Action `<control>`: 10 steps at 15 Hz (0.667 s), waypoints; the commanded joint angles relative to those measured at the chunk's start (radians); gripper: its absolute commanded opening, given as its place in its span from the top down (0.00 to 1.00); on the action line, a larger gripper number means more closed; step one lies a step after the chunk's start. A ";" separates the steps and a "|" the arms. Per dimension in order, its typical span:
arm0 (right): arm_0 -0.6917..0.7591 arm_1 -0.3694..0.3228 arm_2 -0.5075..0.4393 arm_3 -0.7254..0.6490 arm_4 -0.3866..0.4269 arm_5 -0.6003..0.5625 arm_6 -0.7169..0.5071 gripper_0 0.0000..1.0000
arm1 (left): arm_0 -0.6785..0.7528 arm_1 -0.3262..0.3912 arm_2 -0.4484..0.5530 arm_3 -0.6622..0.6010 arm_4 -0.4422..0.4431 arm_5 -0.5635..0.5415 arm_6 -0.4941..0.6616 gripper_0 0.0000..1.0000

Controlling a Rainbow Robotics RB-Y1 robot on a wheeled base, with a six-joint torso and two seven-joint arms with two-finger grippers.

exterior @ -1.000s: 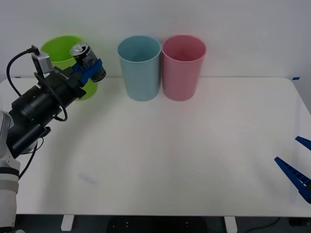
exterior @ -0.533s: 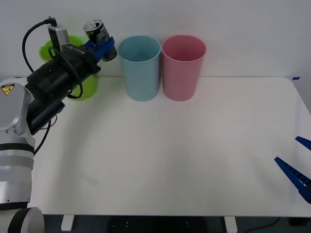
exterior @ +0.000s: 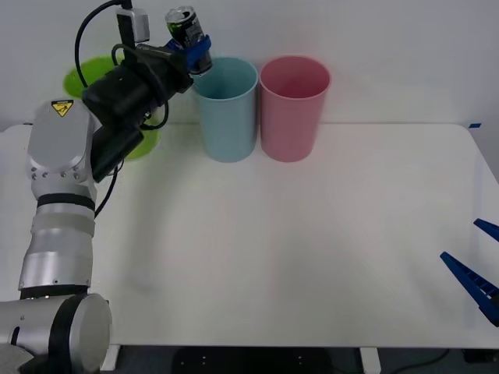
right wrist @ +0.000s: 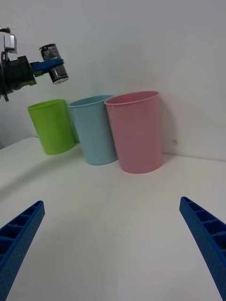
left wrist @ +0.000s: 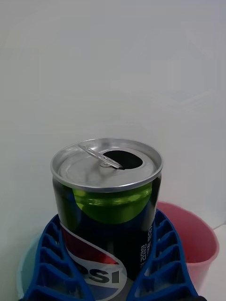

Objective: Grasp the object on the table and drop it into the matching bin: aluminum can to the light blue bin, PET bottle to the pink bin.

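My left gripper (exterior: 195,51) is raised high at the back left, shut on the aluminum can (exterior: 185,29), a small dark can with a silvery pull-tab top (left wrist: 107,162). The can hangs just above the left rim of the light blue bin (exterior: 225,109). The pink bin (exterior: 293,107) stands right beside the blue one, on its right. From the right wrist view the can (right wrist: 54,70) shows up in the air over the lime green bin. My right gripper (exterior: 477,274) rests open at the table's (exterior: 296,249) right edge.
A lime green bin (exterior: 105,82) stands at the back left, partly behind my left arm. The three bins line the table's far edge against a white wall.
My left arm has swung up and to the right with the can, from over the green bin to the light blue bin's rim. The right arm has stayed still.
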 commanded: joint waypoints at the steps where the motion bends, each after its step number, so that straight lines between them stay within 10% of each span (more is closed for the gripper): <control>1: 0.000 0.000 0.000 0.000 0.000 0.000 0.000 0.00 | -0.085 0.000 0.001 0.109 -0.047 0.057 -0.017 0.98; 10: 0.000 0.000 0.000 0.000 0.000 0.000 0.000 0.00 | -0.326 -0.006 -0.016 0.455 -0.118 0.254 -0.058 0.99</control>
